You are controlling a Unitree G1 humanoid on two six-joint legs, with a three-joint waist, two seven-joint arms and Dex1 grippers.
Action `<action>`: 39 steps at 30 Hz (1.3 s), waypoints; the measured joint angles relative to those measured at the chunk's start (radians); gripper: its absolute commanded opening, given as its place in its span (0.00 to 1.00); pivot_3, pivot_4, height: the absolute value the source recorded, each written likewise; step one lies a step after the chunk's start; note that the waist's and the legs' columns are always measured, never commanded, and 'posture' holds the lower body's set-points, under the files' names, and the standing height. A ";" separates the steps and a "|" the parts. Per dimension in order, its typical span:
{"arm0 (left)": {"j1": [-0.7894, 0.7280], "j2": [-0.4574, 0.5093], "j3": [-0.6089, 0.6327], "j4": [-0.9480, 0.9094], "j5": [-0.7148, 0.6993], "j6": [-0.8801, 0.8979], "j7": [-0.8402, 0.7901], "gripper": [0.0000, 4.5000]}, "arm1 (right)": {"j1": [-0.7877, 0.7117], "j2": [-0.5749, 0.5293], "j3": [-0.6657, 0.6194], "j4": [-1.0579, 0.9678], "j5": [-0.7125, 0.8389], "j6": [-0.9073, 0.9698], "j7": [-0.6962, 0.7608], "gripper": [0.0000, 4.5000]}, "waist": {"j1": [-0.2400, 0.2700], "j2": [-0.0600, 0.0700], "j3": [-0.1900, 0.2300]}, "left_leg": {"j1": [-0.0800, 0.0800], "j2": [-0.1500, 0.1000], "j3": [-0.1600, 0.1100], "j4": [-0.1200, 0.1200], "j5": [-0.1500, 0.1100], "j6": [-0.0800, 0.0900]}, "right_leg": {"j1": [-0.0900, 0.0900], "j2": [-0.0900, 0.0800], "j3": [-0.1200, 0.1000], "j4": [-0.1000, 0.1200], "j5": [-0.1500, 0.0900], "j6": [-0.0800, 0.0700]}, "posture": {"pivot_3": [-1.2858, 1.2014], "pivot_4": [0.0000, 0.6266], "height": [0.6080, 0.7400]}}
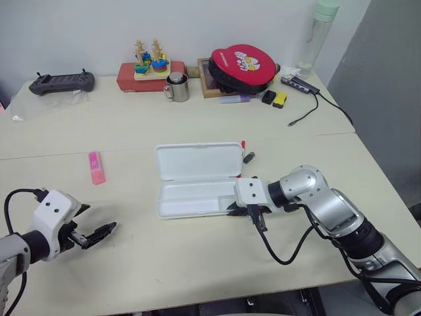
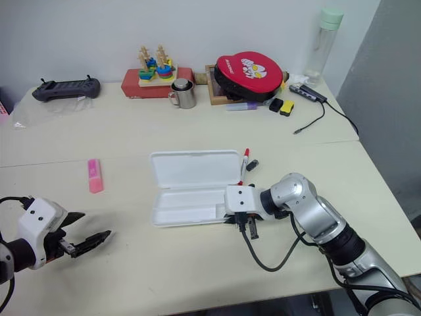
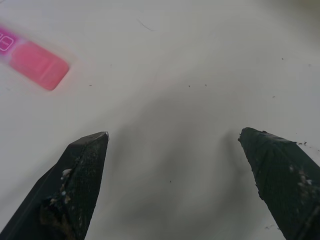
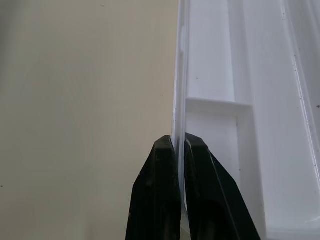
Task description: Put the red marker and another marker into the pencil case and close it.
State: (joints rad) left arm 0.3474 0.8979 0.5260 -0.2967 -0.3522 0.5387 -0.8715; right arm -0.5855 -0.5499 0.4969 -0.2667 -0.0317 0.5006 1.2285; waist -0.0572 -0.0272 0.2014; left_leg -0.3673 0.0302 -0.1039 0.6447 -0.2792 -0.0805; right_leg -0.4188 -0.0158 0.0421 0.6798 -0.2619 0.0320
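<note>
**Right gripper pinching the case wall; left gripper spread over bare table**

Nearest the camera, the left gripper (image 1: 99, 234) is hovering low over the pale table (image 1: 197, 270) at the robot's near left, its forearm reaching in from the left edge and its 2 black fingers (image 3: 80, 175) spreading wide apart, tips angling downward and forward with nothing between them. The pink highlighter (image 1: 97, 167) is lying flat on the table beyond this gripper, well apart from it and to the left of the pencil case (image 1: 197, 181).

The right arm is bending in from the near right, its silver elbow raised and the wrist turning toward the robot's left. The right gripper (image 4: 177, 145) is pressing its 2 fingers together on the thin near-side wall of the case's tray, at the tray's right end; the wall is sitting between the fingertips.

The case is lying open at the table's centre, lid folded back flat on the far side, tray with its divider facing up. The red marker (image 2: 245, 160) is lying on the table just beyond the lid's right end, beside a small black object (image 2: 250, 164).
</note>
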 measured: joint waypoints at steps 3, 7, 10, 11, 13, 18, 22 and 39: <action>-0.044 0.052 -0.019 0.045 0.005 -0.002 -0.035 1.00 | 0.040 -0.016 0.021 -0.030 -0.013 0.000 -0.023 0.00 | 0.003 0.000 0.000 | 0.000 0.000 -0.001 0.000 0.000 0.000 | 0.000 0.000 0.000 0.000 0.000 0.000 | 0.52 0.24 1.00; -0.082 0.081 -0.049 0.088 0.021 -0.021 -0.064 1.00 | 0.067 -0.034 0.035 -0.054 -0.023 0.008 -0.038 0.00 | 0.001 0.000 0.000 | 0.000 0.000 0.001 0.000 0.000 0.000 | 0.000 0.000 0.001 0.000 0.000 0.000 | 0.52 0.24 1.00; -0.123 0.095 -0.080 0.124 0.027 -0.029 -0.083 1.00 | 0.090 -0.069 0.035 -0.091 -0.022 0.009 -0.037 0.00 | 0.001 0.000 0.000 | 0.000 0.000 0.000 0.000 0.000 0.000 | 0.000 0.000 0.000 0.000 -0.001 0.001 | 0.52 0.24 1.00; -0.137 0.100 -0.090 0.138 0.031 -0.035 -0.086 1.00 | 0.098 -0.073 0.035 -0.098 -0.022 0.012 -0.037 0.00 | 0.001 0.000 0.000 | 0.000 0.000 0.000 0.000 0.000 0.000 | 0.000 0.000 0.000 0.000 -0.001 0.001 | 0.52 0.24 1.00; -0.161 0.105 -0.107 0.151 0.039 -0.044 -0.097 1.00 | 0.108 -0.081 0.037 -0.108 -0.022 0.012 -0.037 0.00 | 0.001 0.000 0.000 | 0.000 0.000 0.001 0.000 0.000 0.000 | 0.000 0.000 0.000 0.000 -0.001 0.001 | 0.52 0.24 1.00; -0.190 0.107 -0.131 0.169 0.046 -0.049 -0.102 1.00 | 0.125 -0.095 0.041 -0.124 -0.026 0.006 -0.040 0.12 | 0.001 0.000 0.000 | 0.000 0.000 0.001 0.000 0.000 0.000 | 0.000 0.000 0.000 0.000 -0.001 0.001 | 0.52 0.24 1.00; -0.200 0.107 -0.132 0.179 0.049 -0.052 -0.102 1.00 | 0.131 -0.095 0.075 -0.118 -0.043 -0.021 -0.053 0.32 | 0.001 0.000 0.000 | 0.000 0.000 0.001 0.000 0.000 0.000 | 0.000 0.000 0.000 0.000 -0.001 0.001 | 0.52 0.24 1.00; -0.224 0.053 -0.148 0.194 0.058 -0.072 -0.075 1.00 | 0.002 -0.154 -0.111 -0.207 0.216 0.195 0.026 0.99 | 0.002 -0.001 0.000 | 0.000 0.000 0.000 0.000 0.000 0.000 | 0.000 0.000 0.000 0.000 0.000 -0.001 | 0.52 0.24 1.00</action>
State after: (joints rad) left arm 0.1236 0.9512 0.3778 -0.1026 -0.2946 0.4665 -0.9466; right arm -0.5834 -0.7042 0.3862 -0.4737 0.1843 0.6955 1.2544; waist -0.0554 -0.0277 0.2011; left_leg -0.3677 0.0302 -0.1040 0.6449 -0.2793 -0.0803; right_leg -0.4187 -0.0159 0.0419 0.6800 -0.2616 0.0311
